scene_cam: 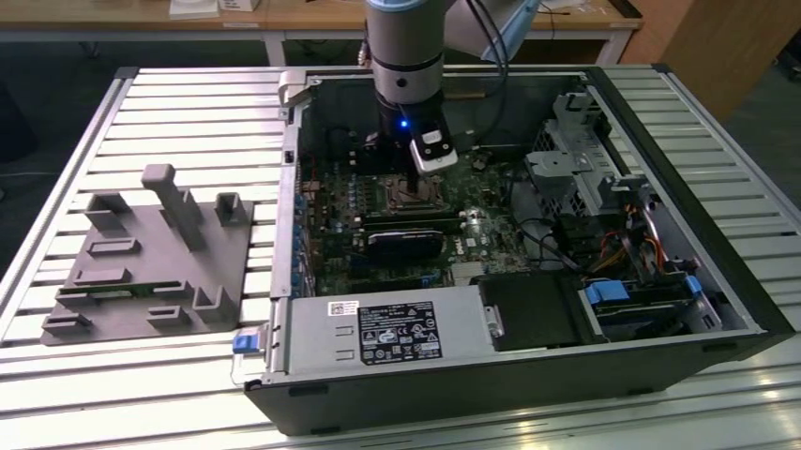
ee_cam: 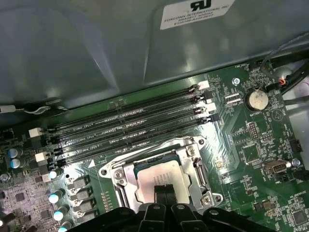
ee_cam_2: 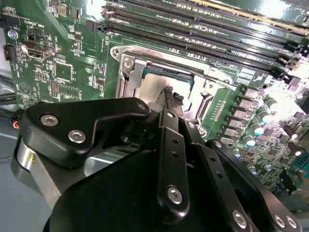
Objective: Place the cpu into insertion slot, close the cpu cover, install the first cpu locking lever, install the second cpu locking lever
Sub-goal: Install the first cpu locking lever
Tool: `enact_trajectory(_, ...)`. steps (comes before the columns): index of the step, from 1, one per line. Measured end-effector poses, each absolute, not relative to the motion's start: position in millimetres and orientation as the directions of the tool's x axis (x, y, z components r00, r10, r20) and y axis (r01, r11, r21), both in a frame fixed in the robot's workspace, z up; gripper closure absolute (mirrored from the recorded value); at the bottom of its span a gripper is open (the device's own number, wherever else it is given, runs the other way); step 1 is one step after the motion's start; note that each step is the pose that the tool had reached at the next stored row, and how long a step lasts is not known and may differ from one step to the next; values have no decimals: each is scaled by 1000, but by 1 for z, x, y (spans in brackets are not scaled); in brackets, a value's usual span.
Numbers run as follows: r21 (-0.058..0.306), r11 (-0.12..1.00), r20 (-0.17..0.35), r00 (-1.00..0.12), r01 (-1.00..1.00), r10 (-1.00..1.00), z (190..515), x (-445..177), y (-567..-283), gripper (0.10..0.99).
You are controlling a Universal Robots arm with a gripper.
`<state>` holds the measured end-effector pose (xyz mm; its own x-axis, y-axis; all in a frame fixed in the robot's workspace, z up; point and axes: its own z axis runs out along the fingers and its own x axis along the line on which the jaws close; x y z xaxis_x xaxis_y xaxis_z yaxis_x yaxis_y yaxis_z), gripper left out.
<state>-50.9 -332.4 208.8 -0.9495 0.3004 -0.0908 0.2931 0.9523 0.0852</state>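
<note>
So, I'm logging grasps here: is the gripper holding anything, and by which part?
Nothing is held: the gripper is shut with nothing between its tips, which sit over the cpu.

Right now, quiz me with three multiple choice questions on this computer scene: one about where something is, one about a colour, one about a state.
1. Where are the gripper's fingertips?
A. over the grey fixture block on the table
B. over the cpu in the insertion slot
C. over the power supply

2. What colour is the circuit board around the slot?
A. green
B. red
C. white

3. How does the cpu cover lie?
A. removed from the board
B. standing upright
C. down around the chip

Answers:
1 B: in the first wrist view the gripper sits right above the cpu in the insertion slot.
2 A: the circuit board is green.
3 C: the cpu cover frames the chip, lying flat.
</note>
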Motion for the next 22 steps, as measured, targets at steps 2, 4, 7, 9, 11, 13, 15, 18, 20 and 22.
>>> enact_trajectory(2,85,952,-91,-949,293,300,209,-51,-332,980)
enact_trajectory(4,85,952,-91,-950,293,300,209,-51,-332,980)
enact_trajectory(7,85,952,-91,-950,293,300,215,-51,-332,980)
enact_trajectory(9,85,952,-91,-950,293,300,220,-51,-332,980)
enact_trajectory(11,85,952,-91,-949,293,300,225,-51,-332,980)
enact_trajectory(13,85,952,-91,-949,293,300,229,-51,-332,980)
enact_trajectory(15,85,952,-91,-950,293,300,233,-51,-332,980)
enact_trajectory(18,85,952,-91,-950,293,300,234,-51,-332,980)
enact_trajectory(20,85,952,-91,-950,293,300,234,-49,-332,980)
enact_trajectory(22,85,952,-91,-950,293,300,234,-48,-332,980)
